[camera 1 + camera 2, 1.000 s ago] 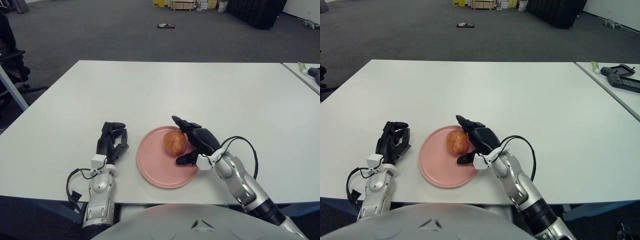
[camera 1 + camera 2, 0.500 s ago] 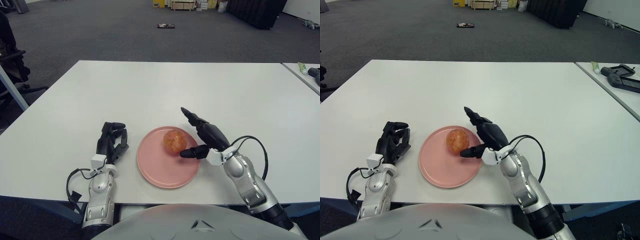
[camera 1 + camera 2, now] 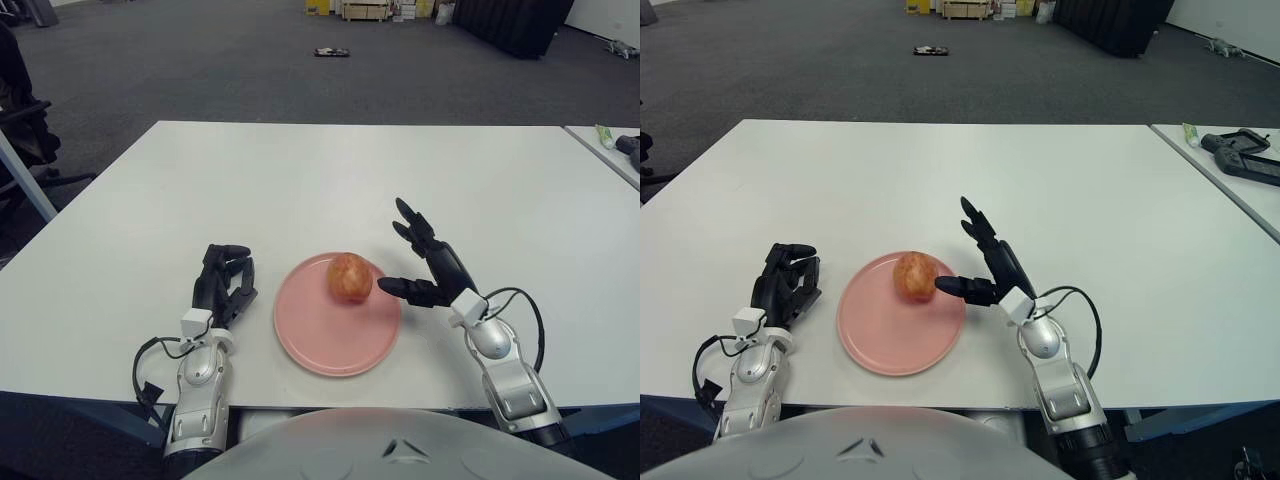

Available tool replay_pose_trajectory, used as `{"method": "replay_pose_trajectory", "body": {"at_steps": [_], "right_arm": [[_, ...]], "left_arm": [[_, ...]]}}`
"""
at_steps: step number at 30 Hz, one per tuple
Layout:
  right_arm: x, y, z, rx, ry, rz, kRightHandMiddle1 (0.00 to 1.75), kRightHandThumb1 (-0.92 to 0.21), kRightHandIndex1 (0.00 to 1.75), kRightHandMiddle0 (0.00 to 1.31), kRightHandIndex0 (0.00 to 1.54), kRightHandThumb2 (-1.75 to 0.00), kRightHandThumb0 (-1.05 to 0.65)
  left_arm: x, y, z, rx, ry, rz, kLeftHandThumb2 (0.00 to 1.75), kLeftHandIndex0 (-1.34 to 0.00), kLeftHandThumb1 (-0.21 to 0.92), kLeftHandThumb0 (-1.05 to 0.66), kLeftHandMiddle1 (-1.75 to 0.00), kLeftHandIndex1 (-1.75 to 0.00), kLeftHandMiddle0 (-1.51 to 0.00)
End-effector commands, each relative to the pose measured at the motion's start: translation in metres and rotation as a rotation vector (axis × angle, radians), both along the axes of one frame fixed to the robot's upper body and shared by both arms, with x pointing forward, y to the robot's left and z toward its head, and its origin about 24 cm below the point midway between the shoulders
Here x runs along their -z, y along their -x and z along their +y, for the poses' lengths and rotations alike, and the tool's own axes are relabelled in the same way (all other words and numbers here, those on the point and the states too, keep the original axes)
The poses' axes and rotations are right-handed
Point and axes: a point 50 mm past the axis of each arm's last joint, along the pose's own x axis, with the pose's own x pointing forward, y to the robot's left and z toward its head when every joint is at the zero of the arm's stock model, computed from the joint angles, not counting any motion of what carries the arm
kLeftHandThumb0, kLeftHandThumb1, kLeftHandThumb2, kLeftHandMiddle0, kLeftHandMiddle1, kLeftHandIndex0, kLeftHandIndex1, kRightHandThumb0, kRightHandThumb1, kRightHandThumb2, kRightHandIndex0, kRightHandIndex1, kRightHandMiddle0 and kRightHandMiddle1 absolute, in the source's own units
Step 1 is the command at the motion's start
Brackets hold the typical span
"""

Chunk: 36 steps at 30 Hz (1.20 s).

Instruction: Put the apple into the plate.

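A reddish-yellow apple (image 3: 350,277) sits on the pink plate (image 3: 322,335), in its far right part. My right hand (image 3: 420,262) hovers just to the right of the plate with its fingers spread wide, holding nothing; its thumb tip is a short way from the apple and does not touch it. My left hand (image 3: 224,282) shows to the left of the plate, fingers curled, with nothing in it.
The white table (image 3: 300,180) stretches far behind the plate. A second table at the right edge carries a dark controller (image 3: 1243,158) and a small tube (image 3: 1191,134). Grey carpet with boxes (image 3: 365,9) lies beyond.
My right hand rose and drew back to the right, off the plate. The apple stays on the plate. The left hand has not moved.
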Motion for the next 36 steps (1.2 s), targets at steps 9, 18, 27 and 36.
{"method": "replay_pose_trajectory", "body": {"at_steps": [9, 18, 27, 36], "right_arm": [[0.011, -0.014, -0.017, 0.258, -0.448, -0.025, 0.53, -0.77, 0.36, 0.0, 0.07, -0.6, -0.77], [0.024, -0.013, -0.016, 0.433, -0.618, 0.068, 1.44, -0.79, 1.05, 0.14, 0.31, -0.95, -0.53], [0.041, -0.013, -0.015, 0.454, -0.729, 0.165, 1.74, -0.87, 1.19, 0.22, 0.49, -0.6, -0.36], [0.051, -0.012, -0.016, 0.475, -0.732, 0.205, 1.75, -0.76, 1.27, 0.29, 0.57, -0.75, -0.37]], "left_arm": [[0.007, 0.003, 0.0, -0.002, 0.018, 0.043, 0.66, -0.25, 0.82, -0.36, -1.35, -1.75, -0.55], [0.007, 0.001, -0.001, 0.009, 0.022, 0.015, 0.66, -0.25, 0.83, -0.36, -1.36, -1.75, -0.55], [0.008, 0.0, -0.001, 0.011, 0.025, 0.019, 0.65, -0.25, 0.83, -0.36, -1.35, -1.75, -0.55], [0.008, 0.001, 0.0, 0.014, 0.01, 0.044, 0.68, -0.26, 0.82, -0.36, -1.37, -1.75, -0.55]]}}
